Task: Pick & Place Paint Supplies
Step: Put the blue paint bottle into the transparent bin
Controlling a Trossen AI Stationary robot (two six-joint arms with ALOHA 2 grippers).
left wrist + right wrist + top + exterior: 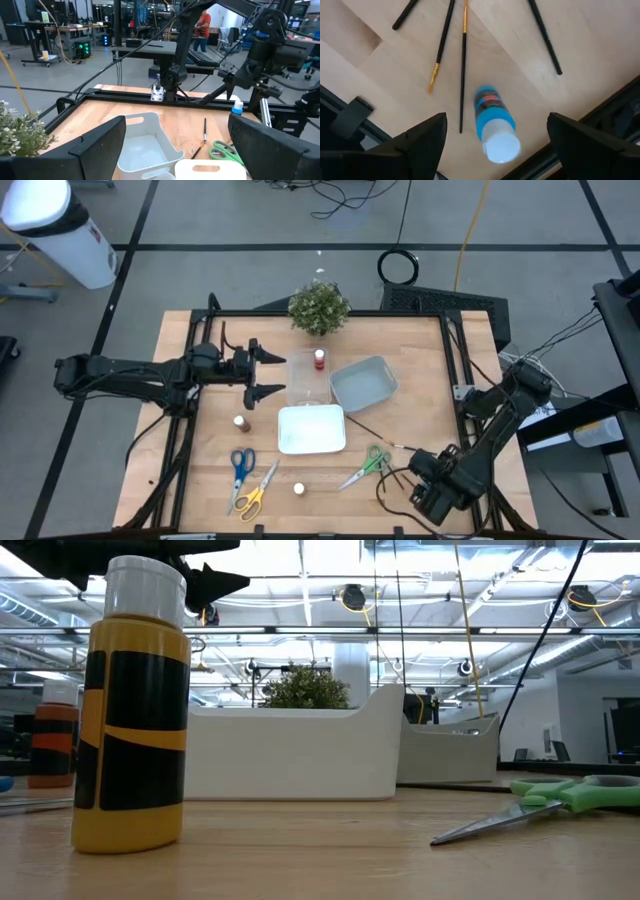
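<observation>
My right gripper (496,159) is open and points down near the table's near right corner, over a blue paint bottle (492,122) that stands between its fingers without touching them. Thin dark brushes (463,70) lie flat beside it. My left gripper (266,371) is open and held level above the table, left of the trays. A red bottle (319,360) stands in the clear tray (300,385). A brown bottle (241,423) and a yellow bottle with a white cap (130,710) stand on the wood. Blue scissors (241,465), yellow scissors (255,496) and green scissors (366,465) lie flat.
A white tray (311,442) sits at the table's middle, with a grey tray (383,368) to its far right. A potted plant (319,308) stands at the far edge. A black frame (455,360) runs round the table. Bare wood lies between the trays and the right rail.
</observation>
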